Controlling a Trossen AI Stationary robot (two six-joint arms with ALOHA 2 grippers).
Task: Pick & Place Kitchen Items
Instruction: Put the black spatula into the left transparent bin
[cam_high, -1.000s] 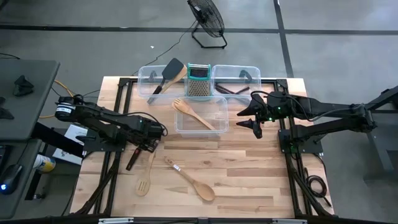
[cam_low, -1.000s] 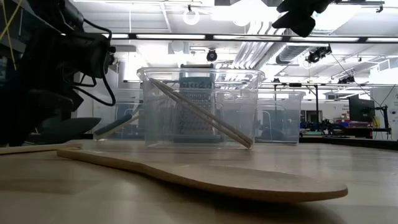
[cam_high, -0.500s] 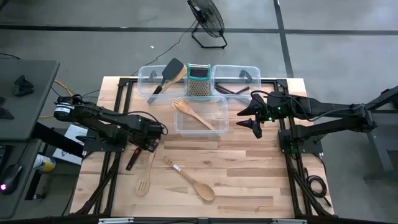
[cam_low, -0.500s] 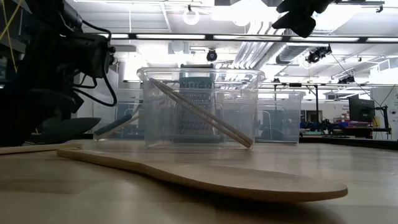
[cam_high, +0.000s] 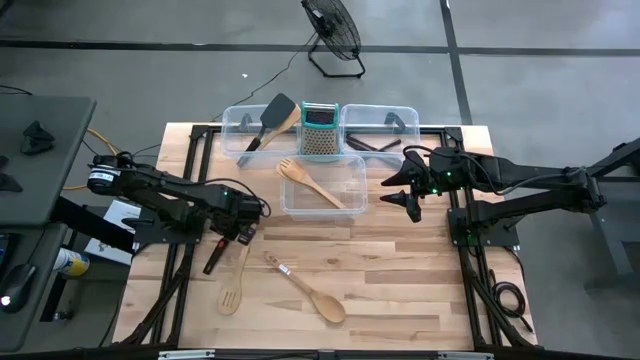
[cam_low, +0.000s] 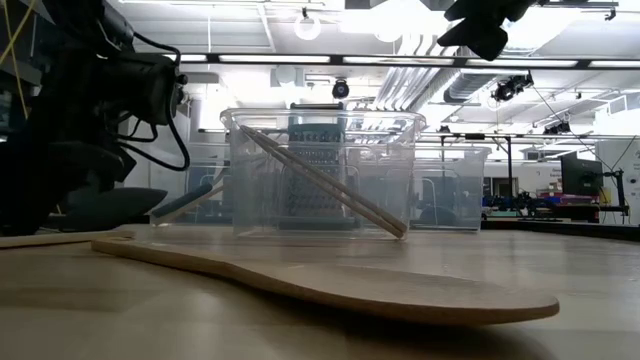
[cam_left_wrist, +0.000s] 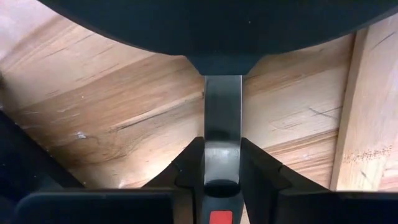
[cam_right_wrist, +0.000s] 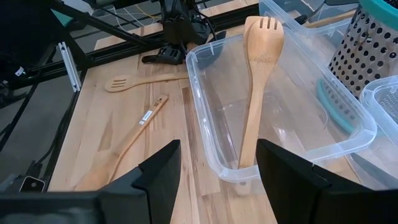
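A black-handled utensil (cam_high: 212, 258) lies on the table's left half, and my left gripper (cam_high: 238, 234) stands over it, pointing down and shut on it. The left wrist view shows its broad black head (cam_left_wrist: 211, 25) and grey neck (cam_left_wrist: 222, 106). Beside it lie a slotted wooden spatula (cam_high: 233, 287) and a wooden spoon (cam_high: 312, 291). A wooden fork (cam_right_wrist: 258, 93) leans inside the near clear bin (cam_high: 350, 200). My right gripper (cam_high: 402, 192) hangs open above the table, right of that bin. My left gripper pinches the utensil's grey neck between its two fingers, just ahead of the black handle. The fingers (cam_left_wrist: 189, 165) come from above, pointing down, and lie across the neck. The utensil looks to lie flat on the wood.
Two more clear bins stand at the far edge: the left one (cam_high: 240, 125) holds a black turner (cam_high: 268, 118), and a teal-topped grater (cam_high: 320, 130) stands between them. Bare wood spreads over the near right part of the table (cam_high: 420, 290).
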